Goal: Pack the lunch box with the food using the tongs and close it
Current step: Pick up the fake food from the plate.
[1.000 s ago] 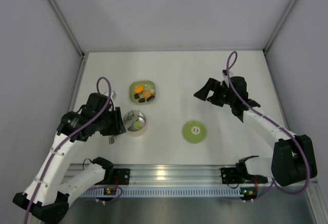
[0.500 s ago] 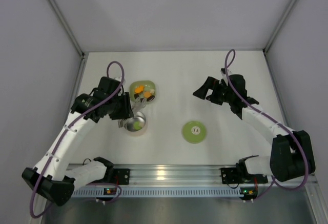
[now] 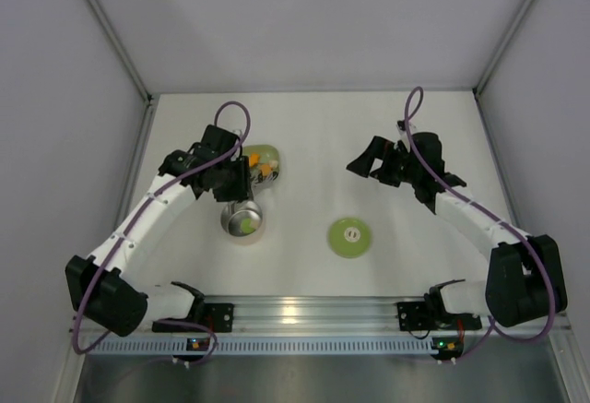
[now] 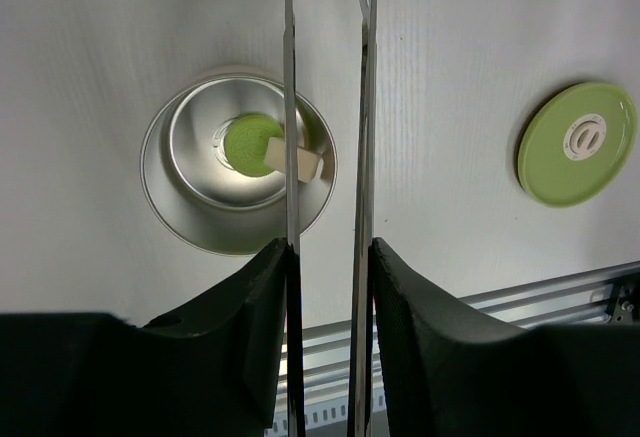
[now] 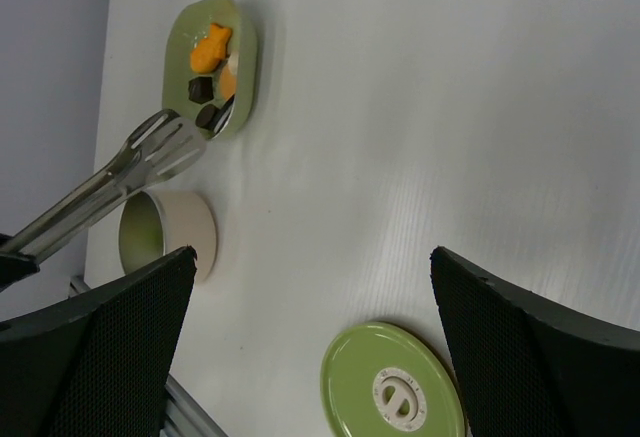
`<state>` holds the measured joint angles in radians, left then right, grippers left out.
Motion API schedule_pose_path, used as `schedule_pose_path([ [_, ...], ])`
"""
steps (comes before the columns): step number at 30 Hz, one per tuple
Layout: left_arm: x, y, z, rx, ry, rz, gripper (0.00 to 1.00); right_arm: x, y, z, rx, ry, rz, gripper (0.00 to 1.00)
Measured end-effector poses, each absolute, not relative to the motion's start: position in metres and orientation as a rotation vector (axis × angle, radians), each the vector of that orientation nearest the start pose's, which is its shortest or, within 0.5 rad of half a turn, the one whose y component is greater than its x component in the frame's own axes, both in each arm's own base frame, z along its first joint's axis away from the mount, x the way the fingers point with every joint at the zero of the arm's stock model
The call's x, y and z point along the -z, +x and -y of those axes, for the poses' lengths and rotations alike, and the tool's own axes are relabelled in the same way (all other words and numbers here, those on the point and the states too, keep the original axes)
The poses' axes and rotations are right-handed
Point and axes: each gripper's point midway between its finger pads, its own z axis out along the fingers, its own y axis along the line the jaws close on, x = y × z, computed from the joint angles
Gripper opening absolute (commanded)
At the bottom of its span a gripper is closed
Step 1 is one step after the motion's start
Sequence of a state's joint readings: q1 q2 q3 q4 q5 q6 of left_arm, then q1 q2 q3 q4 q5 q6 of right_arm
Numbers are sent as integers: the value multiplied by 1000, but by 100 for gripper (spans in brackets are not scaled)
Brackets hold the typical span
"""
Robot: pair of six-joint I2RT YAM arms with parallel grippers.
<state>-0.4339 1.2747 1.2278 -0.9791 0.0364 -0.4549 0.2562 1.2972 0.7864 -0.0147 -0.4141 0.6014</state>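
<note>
Tongs [image 5: 120, 182], clamped in the part-closed left gripper [image 4: 330, 249], point lengthwise at the food [image 5: 210, 49] just beyond their tips; right gripper [image 5: 312, 257] hangs wide open, empty, farther off.

Tongs [image 5: 130, 162] tips at green dish [image 5: 195, 17] rim by dark food [image 5: 203, 89]. Lunch box [image 5: 185, 232] beside dish, lid [image 5: 350, 367] apart on table [image 5: 420, 107]. Right gripper [image 5: 310, 252] spread wide.
</note>
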Motion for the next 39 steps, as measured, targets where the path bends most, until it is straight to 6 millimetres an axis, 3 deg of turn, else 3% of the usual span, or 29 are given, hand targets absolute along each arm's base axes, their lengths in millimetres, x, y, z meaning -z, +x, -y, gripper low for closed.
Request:
schedule_pose_path([
  [18,-166,270,150,337,18,-2648,42,-160,335,-184,-930,91,-2180,99],
  [39,-165,283,137,220,-11,-2605,41,-160,335,-184,-930,84,-2180,99],
])
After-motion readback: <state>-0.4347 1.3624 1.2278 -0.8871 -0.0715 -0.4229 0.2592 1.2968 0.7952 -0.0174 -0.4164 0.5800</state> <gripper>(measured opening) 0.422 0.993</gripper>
